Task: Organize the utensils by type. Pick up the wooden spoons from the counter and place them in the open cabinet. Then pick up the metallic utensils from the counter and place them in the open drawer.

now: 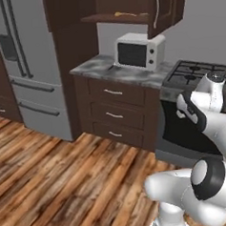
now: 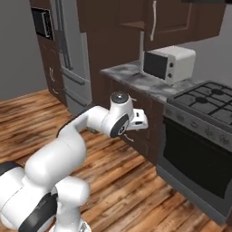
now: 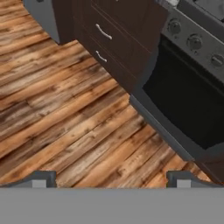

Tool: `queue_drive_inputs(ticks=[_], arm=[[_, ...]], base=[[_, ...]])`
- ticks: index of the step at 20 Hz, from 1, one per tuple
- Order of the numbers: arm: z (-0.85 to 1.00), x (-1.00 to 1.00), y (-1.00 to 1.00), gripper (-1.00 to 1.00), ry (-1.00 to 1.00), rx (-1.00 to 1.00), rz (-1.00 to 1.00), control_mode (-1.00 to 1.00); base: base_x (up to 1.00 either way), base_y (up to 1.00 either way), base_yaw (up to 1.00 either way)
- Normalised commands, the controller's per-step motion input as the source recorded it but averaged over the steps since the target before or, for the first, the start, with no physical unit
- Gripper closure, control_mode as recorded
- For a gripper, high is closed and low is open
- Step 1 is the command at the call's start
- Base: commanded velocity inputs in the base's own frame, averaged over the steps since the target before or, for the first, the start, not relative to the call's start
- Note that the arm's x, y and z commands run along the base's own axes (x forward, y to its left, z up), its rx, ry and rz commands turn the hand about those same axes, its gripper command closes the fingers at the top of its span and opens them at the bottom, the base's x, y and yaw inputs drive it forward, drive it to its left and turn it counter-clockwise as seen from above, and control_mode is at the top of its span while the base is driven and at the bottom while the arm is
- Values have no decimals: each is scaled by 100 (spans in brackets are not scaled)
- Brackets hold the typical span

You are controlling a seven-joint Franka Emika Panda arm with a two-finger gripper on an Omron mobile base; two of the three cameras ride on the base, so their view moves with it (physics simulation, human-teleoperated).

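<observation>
Robot gripper [image 3: 109,177], jaws wide apart and empty, hangs over the floor, away from the counter [image 1: 100,68].

The counter [image 1: 95,68] at frame centre is grey marbled stone, smooth and matt. Drawer fronts [image 1: 112,112] below it are dark brown wood with small shiny metal handles. The floor [image 1: 53,186] is streaky, lightly glossy wood planks. The microwave [image 1: 140,50] looks like white plastic with a dark glass door. The fridge [image 1: 32,63], upper left, is brushed grey metal. The arm [image 2: 59,158] is glossy white.
</observation>
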Motion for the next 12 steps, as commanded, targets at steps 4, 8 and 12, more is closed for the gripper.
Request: queue_drive_inputs(ticks=[4,8,12], arm=[[0,0,0,-100,0,0,0,100],[0,0,0,-100,0,0,0,100],[0,0,0,-100,0,0,0,100]], base=[[100,36,7],[100,47,-5],[100,51,-35]])
